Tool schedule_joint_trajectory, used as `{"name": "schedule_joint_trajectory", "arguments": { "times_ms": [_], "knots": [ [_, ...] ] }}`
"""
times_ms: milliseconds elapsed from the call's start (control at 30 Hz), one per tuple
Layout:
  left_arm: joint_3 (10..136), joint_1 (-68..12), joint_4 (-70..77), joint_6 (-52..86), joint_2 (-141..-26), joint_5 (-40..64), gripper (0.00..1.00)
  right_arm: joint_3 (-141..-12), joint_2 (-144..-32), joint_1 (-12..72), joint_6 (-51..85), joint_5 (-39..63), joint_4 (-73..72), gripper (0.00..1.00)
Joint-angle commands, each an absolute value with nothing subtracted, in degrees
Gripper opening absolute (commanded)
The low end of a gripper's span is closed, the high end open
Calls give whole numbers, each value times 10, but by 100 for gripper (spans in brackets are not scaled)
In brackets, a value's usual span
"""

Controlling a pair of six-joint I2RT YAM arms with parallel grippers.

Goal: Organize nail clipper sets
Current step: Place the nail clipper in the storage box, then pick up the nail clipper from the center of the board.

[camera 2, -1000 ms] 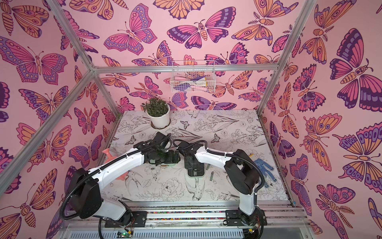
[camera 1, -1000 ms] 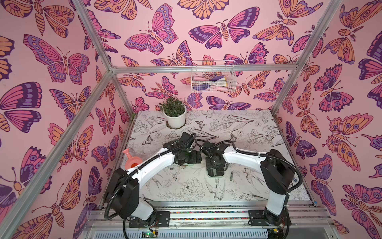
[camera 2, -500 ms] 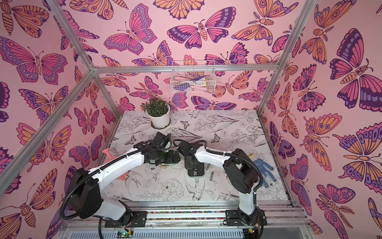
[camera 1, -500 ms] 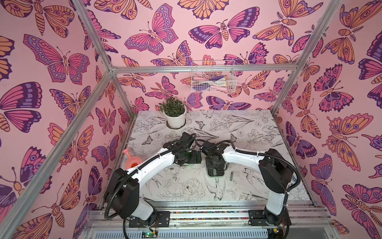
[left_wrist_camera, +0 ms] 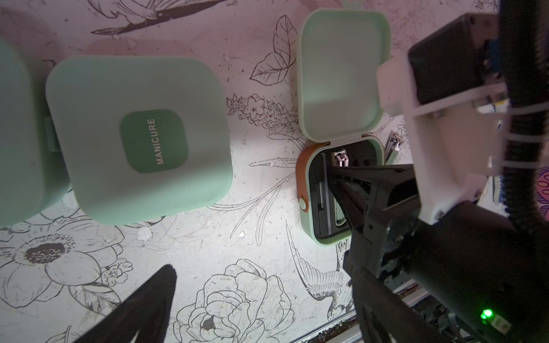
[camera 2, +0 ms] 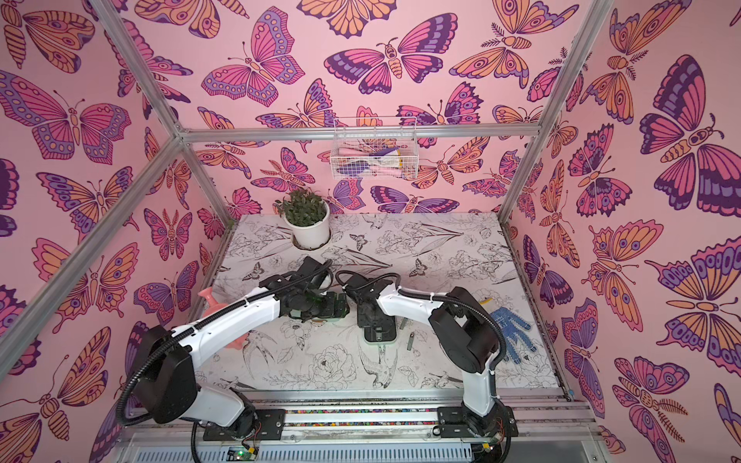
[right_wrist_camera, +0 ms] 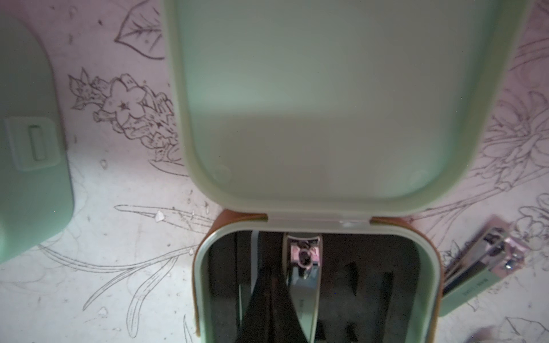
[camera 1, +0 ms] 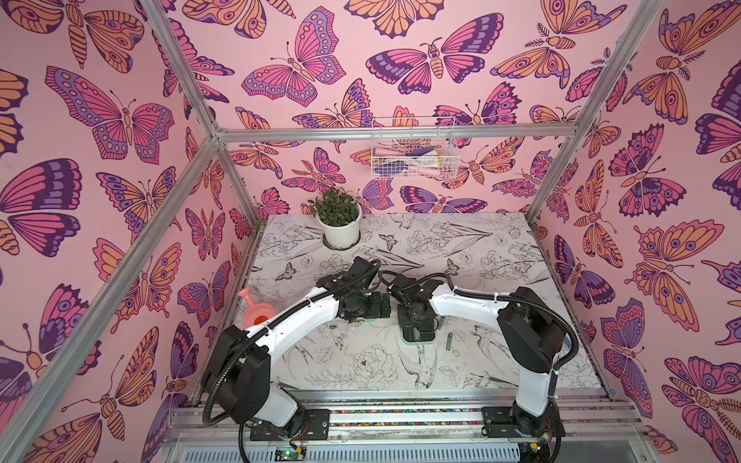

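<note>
Nearest the robot's base, the open mint-green rounded-square plastic case (left_wrist_camera: 309,225) lies on the flower-printed table (left_wrist_camera: 208,237), its lid (right_wrist_camera: 320,98) folded flat toward 12 o'clock. The right hand (right_wrist_camera: 269,285) reaches down into the black slotted interior with its fingers pressed together. Their tips sit against the 9 o'clock flank of a slim grey-green metal clipper (right_wrist_camera: 304,276) lying in a slot. Whether they pinch its edge or merely rest on it is hard to tell in the dim view.

That clipper's long axis runs 6 to 12, pivot end toward the hinge. My reading is that it is being seated. Press straight down along its length, gently, since the light case could skate or tip, and stay clear of the lid.

A loose clipper (right_wrist_camera: 487,261) lies on the table just beside the case at 3 o'clock, head aimed near 1 o'clock. Farther off, at 9 o'clock, the left hand (camera 1: 375,310) hovers spread wide and empty over a closed case marked MANICURE (left_wrist_camera: 139,139).
</note>
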State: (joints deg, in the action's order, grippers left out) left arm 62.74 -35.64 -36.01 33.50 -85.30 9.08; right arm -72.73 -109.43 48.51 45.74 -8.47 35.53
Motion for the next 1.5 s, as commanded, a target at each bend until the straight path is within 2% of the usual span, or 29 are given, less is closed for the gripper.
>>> {"name": "schedule_joint_trajectory", "arguments": {
  "times_ms": [0,600,700,833,933,1200,1467],
  "knots": [
    [626,-356,-350,333,-854,96,93,-707,-1116,487,468,-87,376,5],
    [635,-358,-349,331,-864,108,92,-738,-983,486,445,-116,427,11],
    [638,-360,-350,326,-866,116,92,-733,-961,485,454,-146,462,11],
    [641,-370,-350,322,-871,122,92,-695,-926,468,482,-172,486,21],
    [643,-376,-350,321,-875,122,92,-657,-909,449,501,-166,473,24],
    [650,-377,-348,307,-880,124,92,-606,-920,422,514,-149,431,34],
    [657,-377,-338,289,-901,128,92,-597,-949,394,521,-138,396,36]
  ]
}}
